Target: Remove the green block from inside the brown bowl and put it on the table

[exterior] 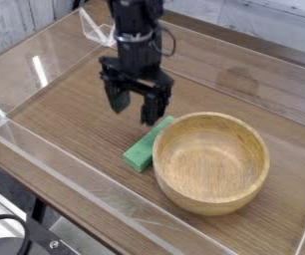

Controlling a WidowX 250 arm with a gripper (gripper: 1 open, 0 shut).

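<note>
Currently the gripper (pixel 140 98) is hovering over the table (pixel 82 134), jaws spread and holding nothing, fingers pointing down. Green block (pixel 144 145) is lying on the tabletop, outside the bowl, just off the gripper on the side toward the bottom of the view. Block is lying slantwise, one end pointing up toward the gripper, the other away from it. Brown bowl (pixel 211 164) is sitting right next to the block, to the right and below the gripper in the view, opening up, nothing showing inside it. Bowl's rim is running close along the block's right side; can't tell whether they are touching. Black arm (pixel 138 25) is reaching in from the top of the view, above the gripper. Clear wall (pixel 65 177) is running along the table edge, lower left of the gripper. Black cable (pixel 22 231) is curling at the bottom left corner, well apart from the gripper.
</note>
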